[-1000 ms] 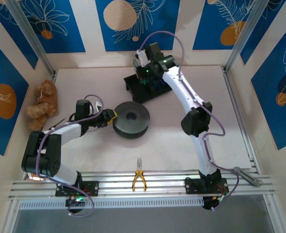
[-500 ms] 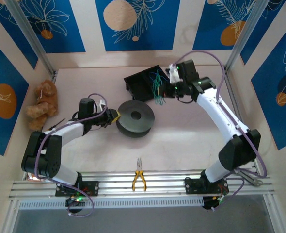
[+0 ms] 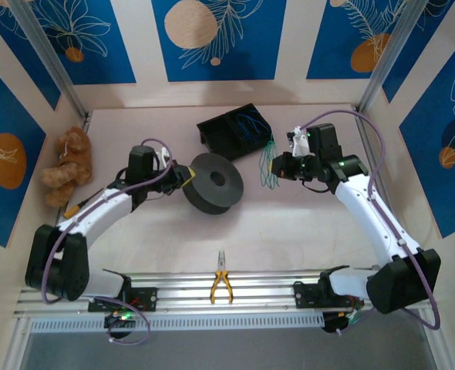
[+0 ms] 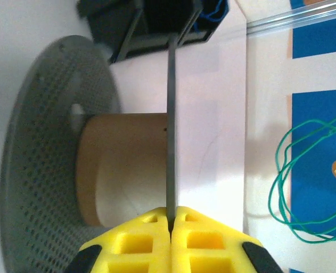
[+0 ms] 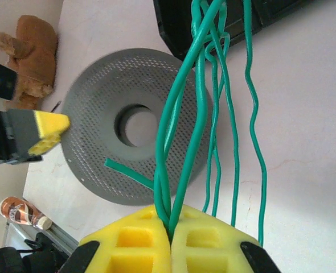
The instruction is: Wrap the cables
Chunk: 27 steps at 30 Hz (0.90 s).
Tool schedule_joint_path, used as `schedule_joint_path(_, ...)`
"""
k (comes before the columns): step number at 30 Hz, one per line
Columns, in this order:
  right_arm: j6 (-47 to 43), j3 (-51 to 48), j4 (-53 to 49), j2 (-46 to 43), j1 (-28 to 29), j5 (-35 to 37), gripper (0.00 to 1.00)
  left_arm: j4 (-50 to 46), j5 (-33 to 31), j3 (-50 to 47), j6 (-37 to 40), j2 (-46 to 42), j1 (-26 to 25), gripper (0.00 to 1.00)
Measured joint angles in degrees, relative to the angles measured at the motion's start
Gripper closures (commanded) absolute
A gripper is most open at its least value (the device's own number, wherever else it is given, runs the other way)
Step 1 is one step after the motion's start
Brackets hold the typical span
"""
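A bundle of thin green cables (image 5: 182, 131) hangs from my right gripper (image 5: 171, 227), which is shut on several strands. In the top view the green cables (image 3: 269, 166) dangle by the right gripper (image 3: 278, 166), right of the grey perforated spool (image 3: 214, 182). My left gripper (image 4: 171, 215) is shut on the thin edge of the spool's near flange (image 4: 171, 125), with the brown core (image 4: 122, 165) behind it. From above, the left gripper (image 3: 187, 179) meets the spool's left rim. Blue cables (image 4: 216, 8) stay in the black box (image 3: 231, 129).
A plush bear (image 3: 69, 162) lies at the left wall. Yellow-handled pliers (image 3: 221, 284) rest by the front rail. A small bottle (image 5: 23, 211) lies near the table's front. The black box (image 5: 179, 23) stands behind the spool (image 5: 94, 148).
My right arm swung from the black box out to the right, carrying the green cables clear of it. My left gripper closed on the spool's flange and the spool shifted slightly right.
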Motion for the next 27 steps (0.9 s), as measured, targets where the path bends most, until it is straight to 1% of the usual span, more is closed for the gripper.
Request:
schedule_joint_path(3, 0.22, -1.46, 0.26, -1.49, -0.09, -0.39, 1.00, -12.24, -5.92, 8.41, 5.86, -2.19, -0.79, 1.00)
schedule_joint_path(7, 0.63, -3.37, 0.76, -2.56, -0.09, -0.85, 1.00, -26.08, -14.91, 19.17, 13.16, -1.88, -2.99, 1.00)
schedule_joint_path(11, 1.31, -5.44, 1.49, -3.39, -0.09, -1.73, 1.00, -36.39, -22.95, 28.68, 18.36, 1.95, -7.80, 1.00)
schedule_joint_path(14, 1.70, -6.51, 1.68, -3.78, -0.02, -2.16, 1.00, -41.94, -29.20, 33.53, 20.85, 6.43, -11.43, 1.00)
schedule_joint_path(18, 1.81, -7.30, 1.88, -4.11, -0.02, -2.93, 1.00, -47.50, -36.44, 38.10, 23.45, 12.76, -15.08, 1.00)
schedule_joint_path(21, 1.92, -7.32, 1.92, -4.09, -0.02, -3.65, 1.00, -49.46, -40.57, 40.81, 25.11, 16.55, -16.90, 1.00)
schedule_joint_path(24, 1.90, -7.32, 1.99, -3.98, 0.37, -4.55, 1.00, -49.94, -43.19, 42.71, 26.23, 18.73, -17.92, 1.00)
schedule_joint_path(27, 1.90, -7.32, 2.27, -3.65, 0.94, -5.07, 1.00, -49.46, -43.95, 42.82, 26.53, 19.06, -18.32, 1.00)
